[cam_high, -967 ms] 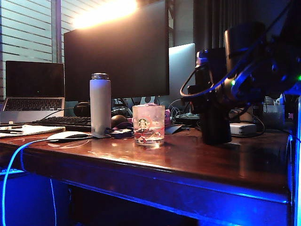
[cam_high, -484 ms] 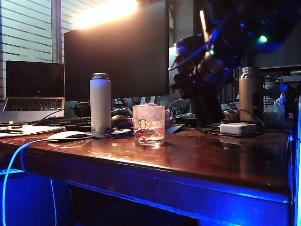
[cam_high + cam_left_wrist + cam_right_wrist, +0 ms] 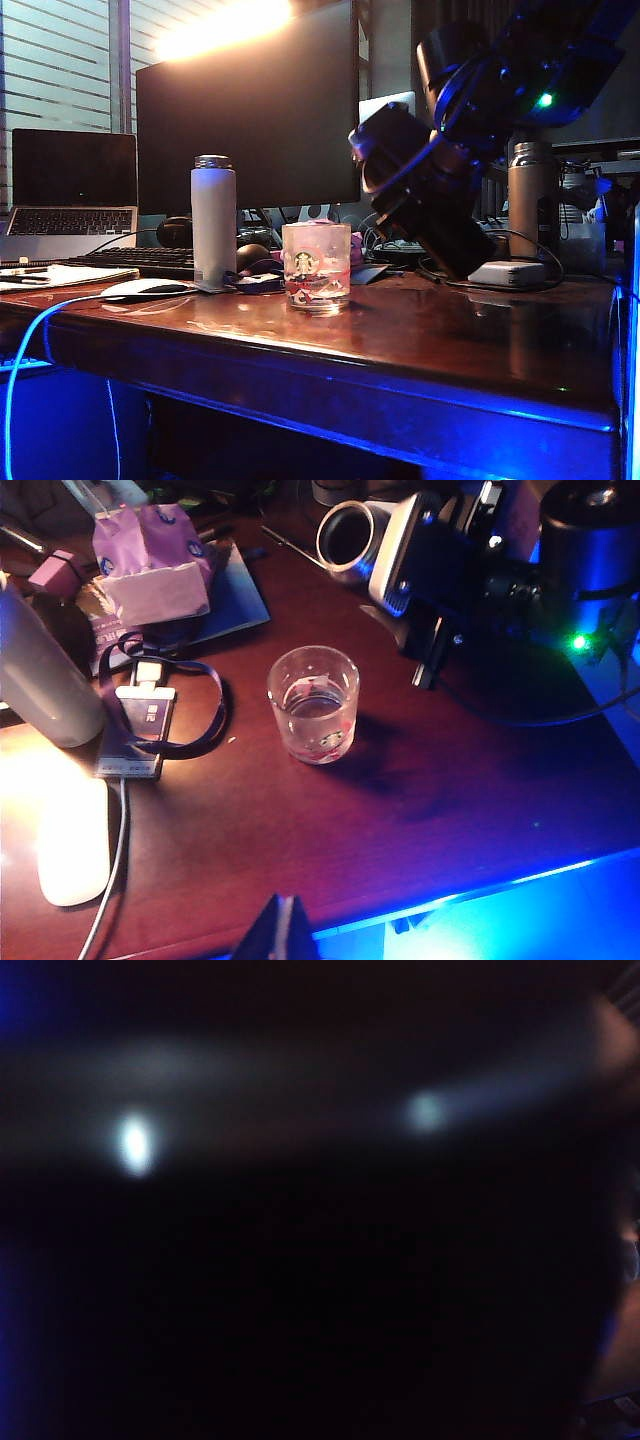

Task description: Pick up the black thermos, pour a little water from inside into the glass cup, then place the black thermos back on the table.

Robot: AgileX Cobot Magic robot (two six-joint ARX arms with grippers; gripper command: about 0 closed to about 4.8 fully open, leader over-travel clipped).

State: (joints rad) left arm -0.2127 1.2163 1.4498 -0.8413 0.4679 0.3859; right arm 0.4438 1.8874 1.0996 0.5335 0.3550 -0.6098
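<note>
Black thermos (image 3: 425, 205) tilted above counter (image 3: 420, 340), clamped in right end effector (image 3: 400, 190), open mouth toward glass cup (image 3: 316, 266).
From left wrist: cup (image 3: 314, 705) upright mid-counter, thermos rim (image 3: 345, 538) beyond it; left end effector (image 3: 278, 935) over front edge, fully closed. Right wrist: dark blur only.

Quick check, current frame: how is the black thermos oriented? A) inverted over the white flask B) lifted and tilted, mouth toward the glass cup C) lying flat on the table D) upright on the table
B: the right gripper holds the black thermos off the table, tilted with its open mouth toward the glass cup.
</note>
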